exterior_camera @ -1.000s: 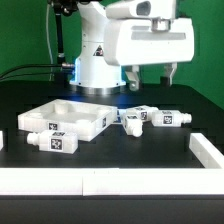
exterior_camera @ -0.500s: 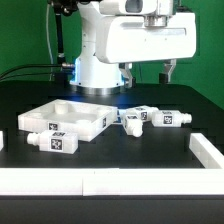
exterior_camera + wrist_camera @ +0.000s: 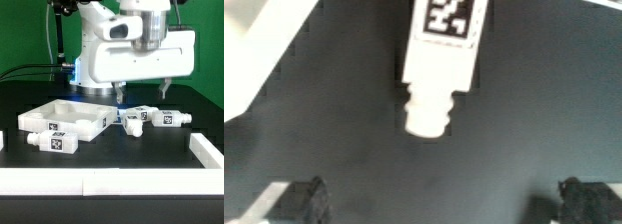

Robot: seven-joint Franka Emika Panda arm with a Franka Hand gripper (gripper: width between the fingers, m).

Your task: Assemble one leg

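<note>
- Leg furthest left [image 3: 50,141]: lying on the dark desk [image 3: 110,165], just in front of the white tabletop [image 3: 65,118].
- Next leg [image 3: 135,120]: flat on the desk near the tabletop's right corner, beneath the hand [image 3: 142,94], untouched; tag and peg end plain in wrist view.
- Hand: raised, fingers [image 3: 165,92] spread wide, gripping nothing.
- Other two legs: lying just beside it.

On the dark table [image 3: 150,160] a white rimmed tabletop [image 3: 80,125] is laid toward the exterior view's left, a tagged leg [image 3: 52,143] is set just in front of it, and three more legs are laid close together to the exterior view's right of it.
</note>
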